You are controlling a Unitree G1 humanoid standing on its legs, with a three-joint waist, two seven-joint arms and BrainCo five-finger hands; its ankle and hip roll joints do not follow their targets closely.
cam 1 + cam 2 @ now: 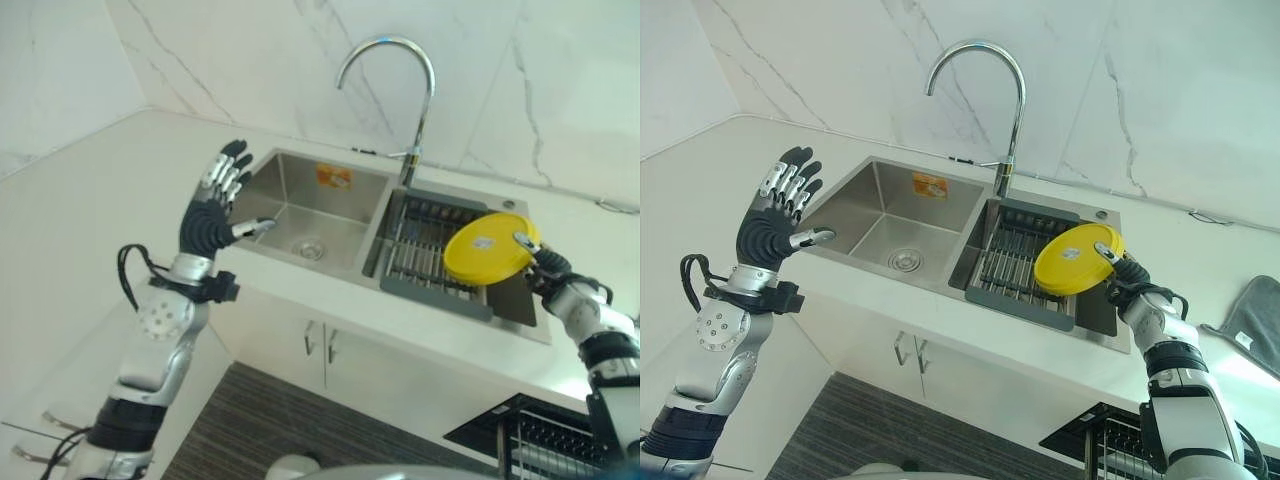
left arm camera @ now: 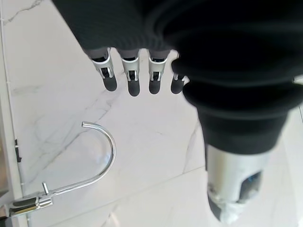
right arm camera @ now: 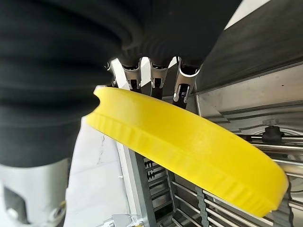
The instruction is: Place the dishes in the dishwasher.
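A round yellow dish (image 1: 490, 248) hangs tilted above the drying rack (image 1: 425, 250) in the right sink bowl. My right hand (image 1: 1122, 272) holds its rim, thumb on the upper face and fingers (image 3: 156, 75) behind the dish (image 3: 189, 146). My left hand (image 1: 215, 205) is raised over the left edge of the sink basin (image 1: 300, 215), fingers (image 2: 135, 78) straight and spread, holding nothing. The open dishwasher's rack (image 1: 545, 440) shows below the counter at lower right.
A tall curved tap (image 1: 405, 90) stands behind the sink. White cabinet doors (image 1: 320, 345) sit under the counter. A grey cloth (image 1: 1255, 315) lies on the counter at far right. Marble walls close the back and left.
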